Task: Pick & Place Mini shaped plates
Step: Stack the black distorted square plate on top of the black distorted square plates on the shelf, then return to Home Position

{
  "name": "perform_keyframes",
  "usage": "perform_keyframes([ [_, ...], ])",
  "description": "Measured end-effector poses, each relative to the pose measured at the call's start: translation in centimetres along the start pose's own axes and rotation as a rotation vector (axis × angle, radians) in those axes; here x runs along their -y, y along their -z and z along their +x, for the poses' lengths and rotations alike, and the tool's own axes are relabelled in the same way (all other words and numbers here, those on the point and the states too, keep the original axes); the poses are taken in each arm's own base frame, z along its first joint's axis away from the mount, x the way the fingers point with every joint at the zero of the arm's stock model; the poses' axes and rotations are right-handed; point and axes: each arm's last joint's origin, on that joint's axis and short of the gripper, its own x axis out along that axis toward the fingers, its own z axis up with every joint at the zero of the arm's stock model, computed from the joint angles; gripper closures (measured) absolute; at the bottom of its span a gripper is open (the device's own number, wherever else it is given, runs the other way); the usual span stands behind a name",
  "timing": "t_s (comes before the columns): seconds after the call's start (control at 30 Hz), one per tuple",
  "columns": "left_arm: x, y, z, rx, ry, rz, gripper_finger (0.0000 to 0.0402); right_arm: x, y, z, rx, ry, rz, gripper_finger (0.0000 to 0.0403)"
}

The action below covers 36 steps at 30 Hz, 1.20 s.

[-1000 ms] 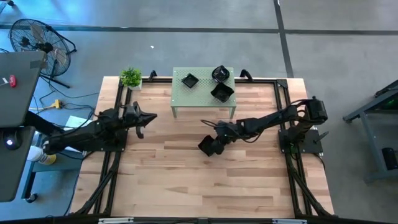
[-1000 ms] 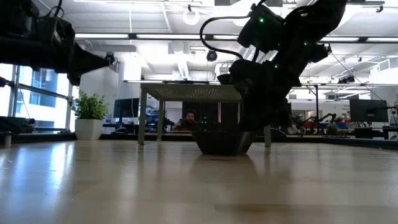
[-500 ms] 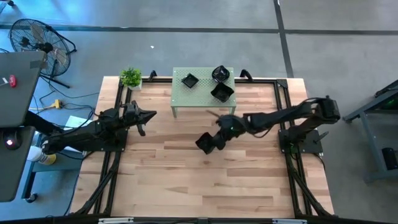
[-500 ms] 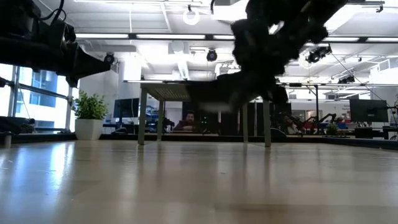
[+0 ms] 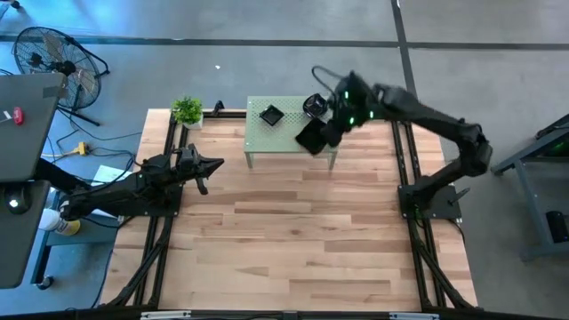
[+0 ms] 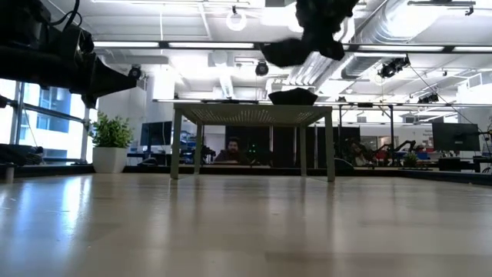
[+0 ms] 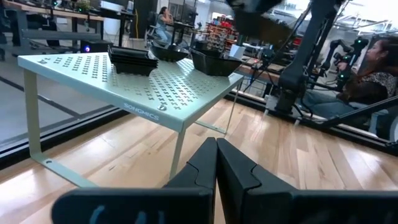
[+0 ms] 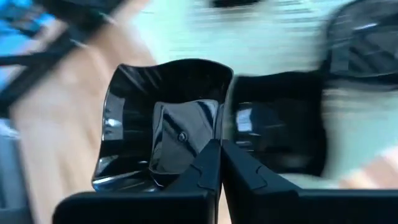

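My right gripper (image 5: 331, 130) is shut on a wavy-edged glossy black mini plate (image 5: 311, 138), held in the air over the near right part of the pale green perforated shelf (image 5: 267, 138) at the table's far middle. The low view shows this plate (image 6: 288, 52) well above the shelf top. A square plate (image 5: 271, 114) and a rounded one (image 5: 314, 104) rest on the shelf; another square plate (image 8: 280, 124) lies on the shelf beside the held one. My left gripper (image 5: 209, 165) is shut and empty over the table's left side. My right gripper pinches one side wall of the wavy-edged plate (image 8: 214, 134) between its two fingers, at the rim. The fingers come slanting down from the table's right side. The plate is lifted clear of the shelf and tilted, its hollow facing the wrist camera.
A small potted plant (image 5: 187, 110) stands at the table's far left corner. The shelf stands on thin legs (image 6: 175, 146) with open room beneath it. The wooden table top (image 5: 284, 240) lies bare in front. A person (image 7: 373, 68) sits beyond the table's right side.
My right gripper has lifted the wavy-edged plate off the wooden table top, going up and toward the far edge, and now holds it above the shelf. The plate has gone from resting on the table to hanging tilted in the air.
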Motion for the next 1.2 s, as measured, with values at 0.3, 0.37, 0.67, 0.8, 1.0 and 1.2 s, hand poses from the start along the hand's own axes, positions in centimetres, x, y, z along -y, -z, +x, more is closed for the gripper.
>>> perform_keyframes([
  [0.3, 0.0, 0.0, 0.0, -0.003, -0.001, 0.0, 0.0401, 7.4, -2.6, 1.5, -0.101, 0.036, -0.073, 0.04],
  [0.37, 0.0, 0.0, 0.0, -0.003, -0.001, 0.0, 0.0401, 8.2, -2.8, 1.8, -0.105, 0.041, -0.059, 0.0398],
  [0.67, 0.0, 0.0, 0.0, -0.004, -0.001, 0.0, 0.0401, 8.9, -3.1, 2.2, -0.098, 0.049, -0.045, 0.039],
  [0.8, 0.0, 0.0, 0.0, -0.005, -0.001, 0.0, 0.0401, 9.0, -3.0, 2.2, -0.099, 0.054, -0.042, 0.0369],
  [1.0, 0.0, 0.0, 0.0, -0.005, -0.002, 0.0, 0.0401, 8.5, -3.0, 1.2, -0.069, 0.067, -0.039, 0.0328],
  [1.2, 0.0, 0.0, 0.0, -0.005, -0.002, 0.0, 0.0401, 6.1, -2.2, -1.5, 0.012, 0.091, -0.162, 0.0338],
])
